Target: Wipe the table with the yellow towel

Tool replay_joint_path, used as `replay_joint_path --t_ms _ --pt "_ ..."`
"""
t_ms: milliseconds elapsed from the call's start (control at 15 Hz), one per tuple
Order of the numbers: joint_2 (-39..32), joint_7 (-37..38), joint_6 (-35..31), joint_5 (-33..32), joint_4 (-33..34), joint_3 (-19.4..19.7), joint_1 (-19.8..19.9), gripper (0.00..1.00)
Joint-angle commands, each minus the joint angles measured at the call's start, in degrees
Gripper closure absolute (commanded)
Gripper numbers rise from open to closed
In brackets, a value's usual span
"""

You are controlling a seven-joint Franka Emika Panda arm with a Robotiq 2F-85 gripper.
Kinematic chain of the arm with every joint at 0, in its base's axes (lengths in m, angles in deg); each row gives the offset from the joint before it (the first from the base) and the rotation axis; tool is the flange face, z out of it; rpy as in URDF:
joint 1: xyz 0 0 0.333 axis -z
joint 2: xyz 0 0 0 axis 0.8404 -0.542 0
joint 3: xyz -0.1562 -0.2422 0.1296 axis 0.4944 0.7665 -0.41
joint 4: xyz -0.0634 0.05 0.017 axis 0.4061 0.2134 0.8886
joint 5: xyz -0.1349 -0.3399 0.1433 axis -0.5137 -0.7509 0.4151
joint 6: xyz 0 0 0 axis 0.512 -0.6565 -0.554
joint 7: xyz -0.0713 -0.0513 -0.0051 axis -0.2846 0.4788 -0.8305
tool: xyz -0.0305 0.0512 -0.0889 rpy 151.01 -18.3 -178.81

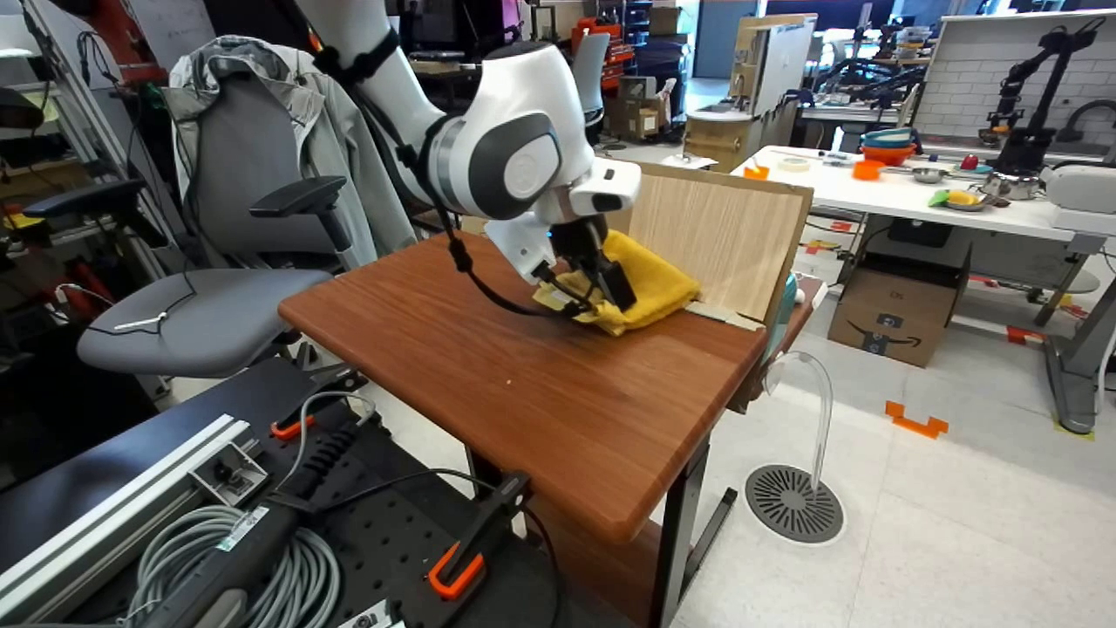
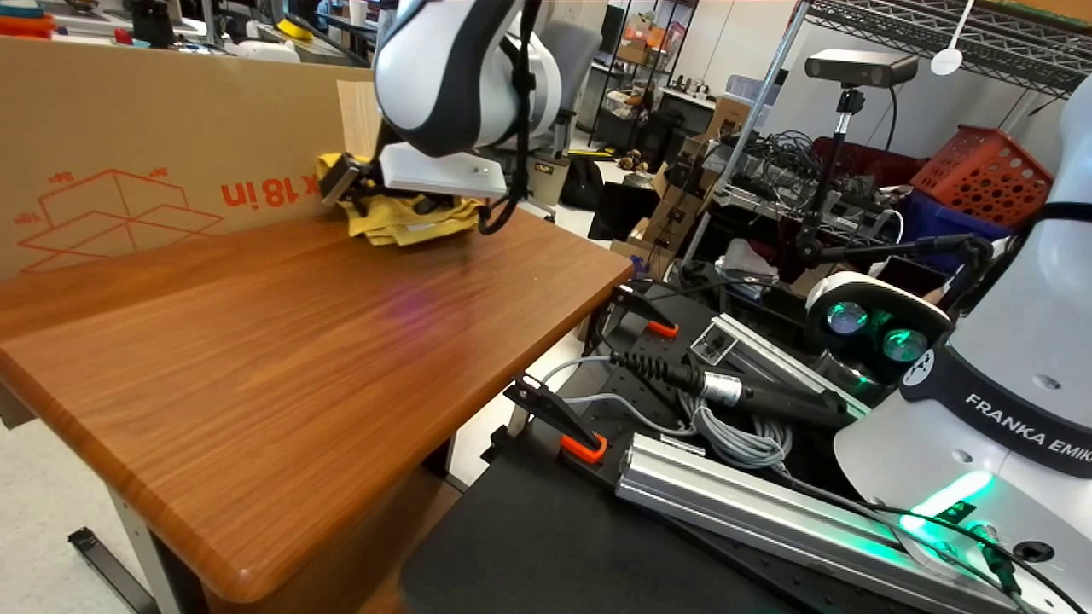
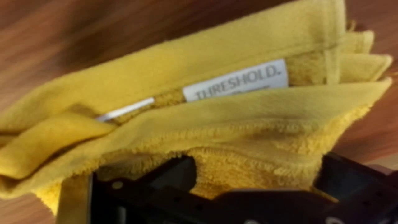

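Spreading wide in both exterior views, the reddish-brown wood-grain tabletop [image 1: 523, 392] has an upright pale wood-grain panel [image 1: 711, 231] along one edge. Just beside that panel, between the edge's corners, lies the folded yellow terry towel [image 1: 660, 281], beneath and around the black two-fingered hand [image 3: 256, 161]. Its fingers [image 1: 620, 286] stand apart with cloth between them; whether they pinch it, I cannot tell. Among the folds shows a white label [image 3: 238, 80] printed THRESHOLD.

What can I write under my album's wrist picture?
Yellow terry towel with white THRESHOLD label, bunched at the end effector, blurred wood-grain table behind.
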State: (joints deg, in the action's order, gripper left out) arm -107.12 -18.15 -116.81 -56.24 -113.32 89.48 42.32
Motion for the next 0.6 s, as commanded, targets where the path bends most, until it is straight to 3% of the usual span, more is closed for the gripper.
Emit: replay_joint_path --t_ms 0,200,400,533 --pt "0.7 3.3 3.2 0.8 -3.6 5.5 1.0 0.0" --pt "2.8 5.9 8.2 0.0 -6.1 7.9 0.2 0.0" --pt "7.0 3.9 11.7 -2.4 -11.1 5.5 0.1 0.0" --pt "10.2 2.0 8.9 -4.8 -17.5 3.7 -1.2 0.0"
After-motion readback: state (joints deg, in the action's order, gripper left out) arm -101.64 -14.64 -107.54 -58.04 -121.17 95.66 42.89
